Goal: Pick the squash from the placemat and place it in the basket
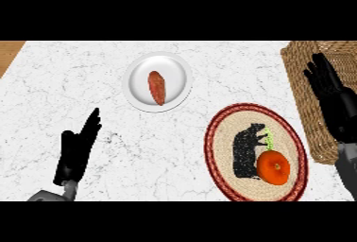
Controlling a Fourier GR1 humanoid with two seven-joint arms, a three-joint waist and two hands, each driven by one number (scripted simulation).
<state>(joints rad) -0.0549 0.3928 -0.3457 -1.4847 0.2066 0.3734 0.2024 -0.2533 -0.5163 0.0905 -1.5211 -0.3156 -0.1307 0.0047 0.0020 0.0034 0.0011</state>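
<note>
The left robot hand (75, 150) is black all over, with slim, segmented fingers tapering to narrow tips and a blocky, darker palm below them. Just under that palm a short grey forearm (47, 194) begins, lighter than the hand, with a rounded cuff-like end where the two meet. The right robot hand (333, 97) is the same black, its fingers long and jointed in visible sections, the thumb set off to one side of the palm. Below its wrist the right forearm (346, 169) shows as a dark grey, smooth, boxy shape. No cables, screws or markings can be made out on either limb
</note>
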